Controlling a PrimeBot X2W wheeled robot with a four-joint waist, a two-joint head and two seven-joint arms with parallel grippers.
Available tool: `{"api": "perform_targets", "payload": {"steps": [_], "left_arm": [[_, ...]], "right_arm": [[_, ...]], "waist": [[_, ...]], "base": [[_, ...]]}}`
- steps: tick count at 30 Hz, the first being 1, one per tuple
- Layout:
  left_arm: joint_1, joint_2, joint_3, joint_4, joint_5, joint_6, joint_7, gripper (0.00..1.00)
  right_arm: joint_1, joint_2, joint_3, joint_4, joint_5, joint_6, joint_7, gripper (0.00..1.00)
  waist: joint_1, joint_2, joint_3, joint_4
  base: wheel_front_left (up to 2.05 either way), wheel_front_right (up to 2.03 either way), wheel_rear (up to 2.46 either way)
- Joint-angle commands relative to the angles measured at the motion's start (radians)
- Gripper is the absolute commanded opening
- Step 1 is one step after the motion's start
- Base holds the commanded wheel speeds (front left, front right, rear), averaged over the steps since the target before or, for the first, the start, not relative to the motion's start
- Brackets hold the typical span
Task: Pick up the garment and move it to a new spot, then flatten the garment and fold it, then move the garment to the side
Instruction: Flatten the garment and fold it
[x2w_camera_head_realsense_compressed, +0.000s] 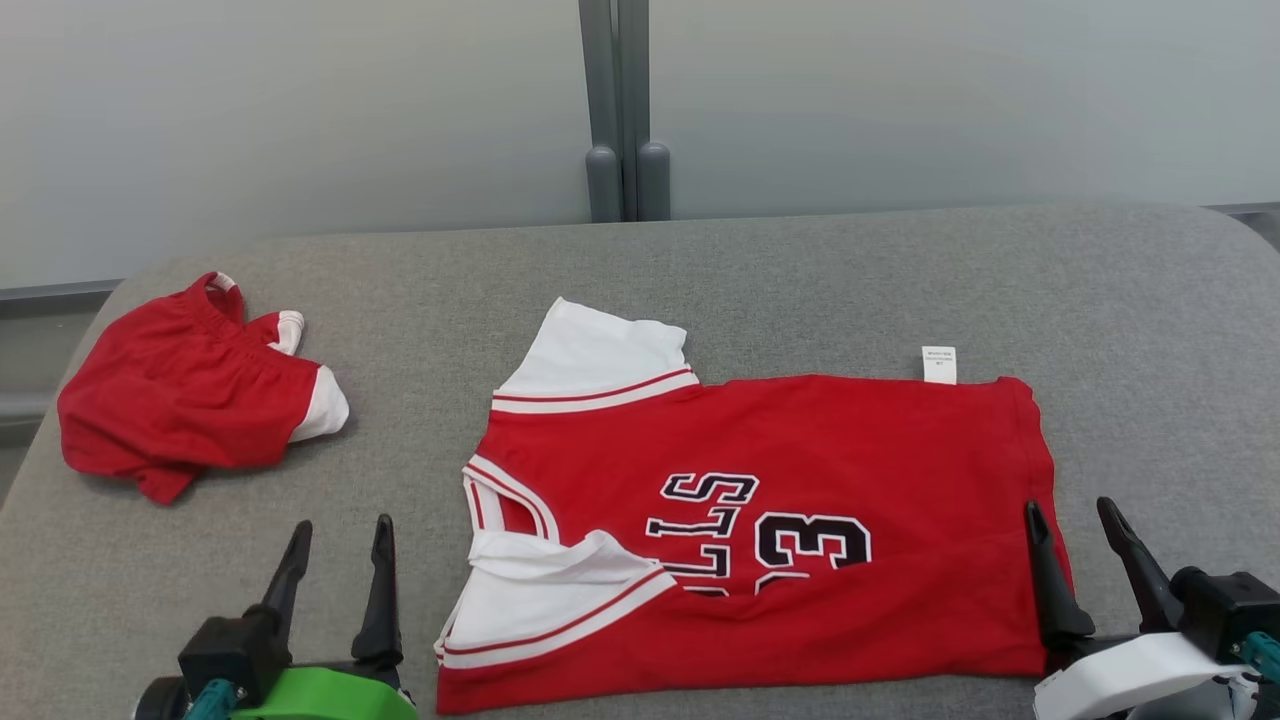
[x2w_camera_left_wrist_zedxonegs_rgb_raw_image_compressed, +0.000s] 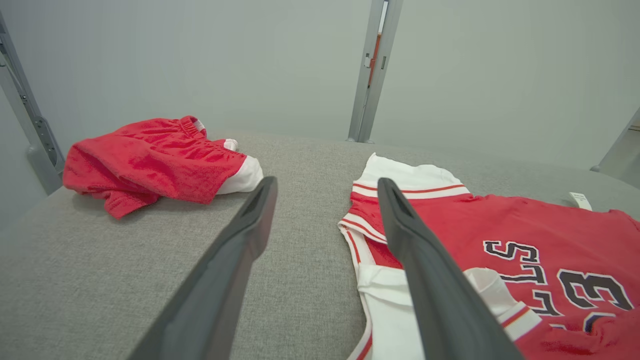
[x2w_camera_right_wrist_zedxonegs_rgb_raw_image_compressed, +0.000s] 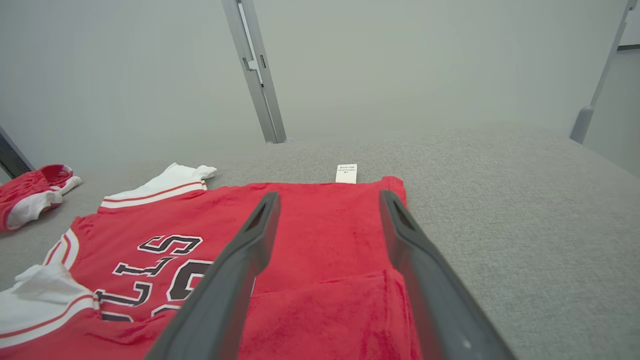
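Two spread end effectors, left (x2w_camera_head_realsense_compressed: 343, 523), right (x2w_camera_head_realsense_compressed: 1068, 504), near red jersey (x2w_camera_head_realsense_compressed: 780, 440)

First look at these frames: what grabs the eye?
A red jersey with white sleeves and black lettering lies in the middle of the grey surface, its near edge folded over. A crumpled pair of red shorts sits far left. The left end effector and right end effector stand open at the near edge, flanking the jersey.
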Motion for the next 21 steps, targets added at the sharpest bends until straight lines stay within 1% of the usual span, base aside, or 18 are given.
{"api": "perform_targets", "payload": {"steps": [1, 6, 10, 15, 21], "left_arm": [[-0.024, 0.013, 0.011, -0.012, 0.025, -0.001, 0.0, 1.0], [-0.043, 0.022, 0.03, -0.038, 0.073, -0.017, 0.0, 1.0], [-0.049, 0.024, 0.04, -0.028, 0.093, -0.031, 0.0, 1.0], [-0.036, 0.008, 0.052, -0.022, 0.102, -0.043, 0.0, 1.0], [-0.016, -0.007, 0.082, -0.011, 0.102, -0.057, 0.0, 1.0]], "right_arm": [[-0.01, 0.005, -0.004, -0.018, -0.016, -0.001, -0.008, 1.0], [-0.017, 0.014, -0.008, -0.081, -0.066, -0.001, -0.02, 1.0], [-0.001, 0.028, -0.011, -0.115, -0.087, -0.001, -0.02, 1.0], [0.033, 0.052, -0.031, -0.142, -0.093, -0.001, -0.021, 1.0], [0.05, 0.061, -0.035, -0.149, -0.098, -0.001, -0.021, 1.0]], "waist": [[0.0, 0.0, -0.001, -0.001], [0.0, 0.0, -0.004, -0.002], [0.0, 0.0, -0.006, -0.003], [0.0, 0.0, -0.006, -0.002], [0.0, 0.0, -0.004, -0.005]], "base": [[0.0, 0.0, 0.0], [0.0, 0.0, 0.0], [0.0, 0.0, 0.0], [0.0, 0.0, 0.0], [0.0, 0.0, 0.0]]}}
